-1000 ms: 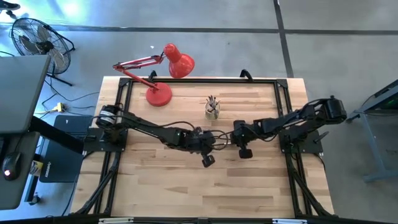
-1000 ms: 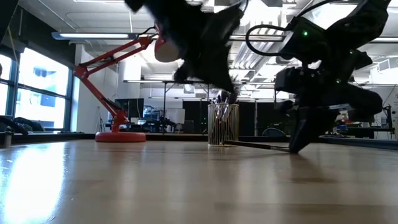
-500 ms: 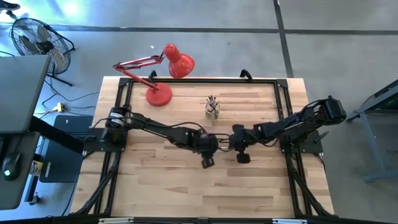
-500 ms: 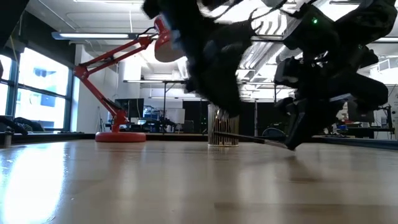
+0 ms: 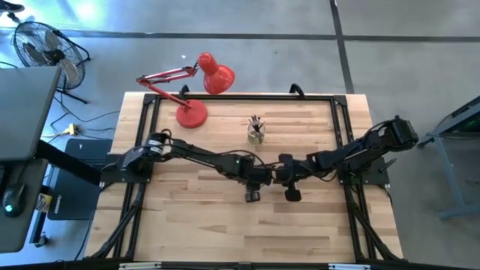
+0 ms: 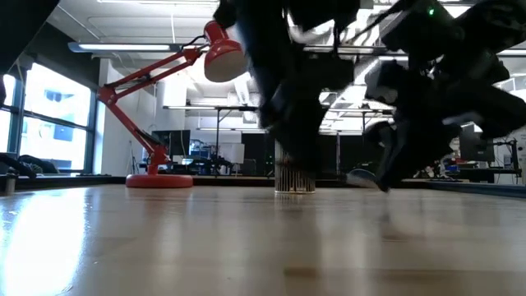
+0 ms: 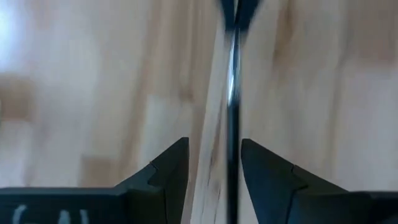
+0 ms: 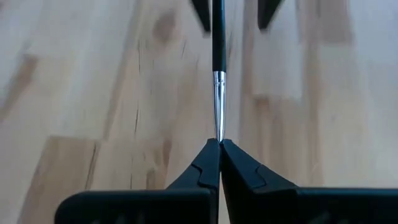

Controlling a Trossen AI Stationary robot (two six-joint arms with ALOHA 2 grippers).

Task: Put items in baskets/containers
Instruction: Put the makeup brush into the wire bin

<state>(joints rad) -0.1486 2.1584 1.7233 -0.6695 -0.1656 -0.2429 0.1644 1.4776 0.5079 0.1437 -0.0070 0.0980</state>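
One thin brush (image 8: pixel 217 43) with a dark handle and a silver ferrule runs from my right gripper (image 8: pixel 219 142), which is shut on it, to my left gripper (image 7: pixel 214 143). The left gripper is open, and its two fingers (image 8: pixel 266 11) stand on either side of the handle (image 7: pixel 234 93); I cannot tell whether they touch it. Both grippers meet at the table's middle (image 5: pixel 271 178). The small glass cup (image 5: pixel 256 132) stands farther back with several brushes upright in it. In the low view the cup (image 6: pixel 294 177) is half hidden behind the arms. My right gripper pinches the brush at its ferrule end (image 8: pixel 219 127) between the very tips of its two fingers. The brush runs straight on from the fingertips, in line with them, toward the left gripper.
A red desk lamp (image 5: pixel 202 82) stands at the table's far left, its base (image 5: pixel 191 114) on the wood. A black frame (image 5: pixel 240 96) runs round the table's edges. Bare wood lies toward the near edge (image 5: pixel 247 232).
My left gripper has sunk, tipping more steeply downward, away from the cup. My right gripper has shifted a little toward the table's near edge with the brush, whose free end has risen off the table and now points at the left gripper.
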